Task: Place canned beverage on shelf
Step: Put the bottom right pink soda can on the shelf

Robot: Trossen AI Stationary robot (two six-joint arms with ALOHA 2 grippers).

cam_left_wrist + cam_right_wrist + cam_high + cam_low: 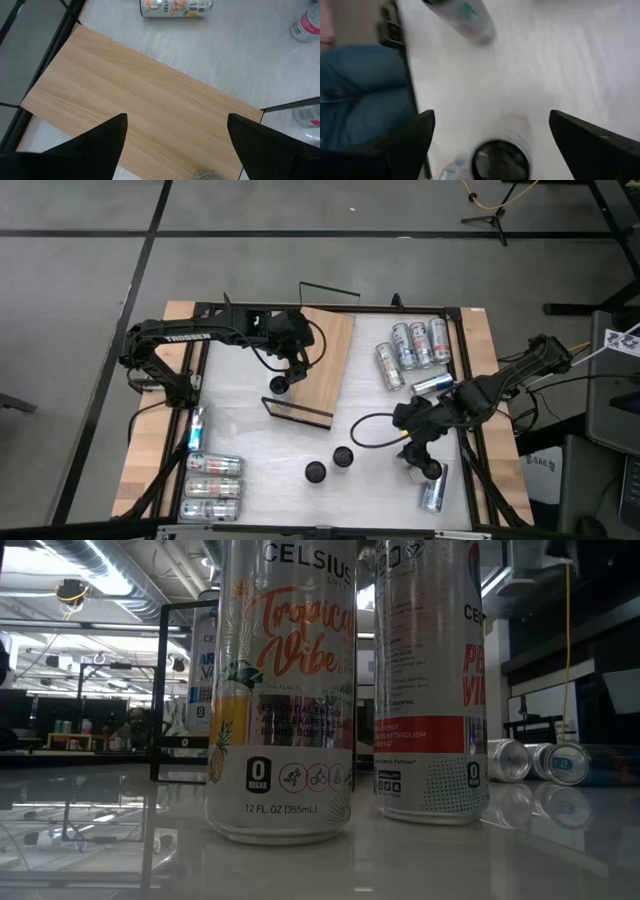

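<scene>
Because the upright can [428, 470] is rigid, slick and probably full, the released right gripper [420, 459], at the bench's [250, 442] five o'clock, should clamp mid-wall; the left gripper [285, 377] hangs open over the shelf [325, 360].

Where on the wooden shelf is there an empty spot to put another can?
Most of the shelf is bare wood, from the far wire rail down toward the near one. Only one upright can stands at its left edge, under the open left gripper. It is crowded off the shelf, among the lying cans at right.
</scene>
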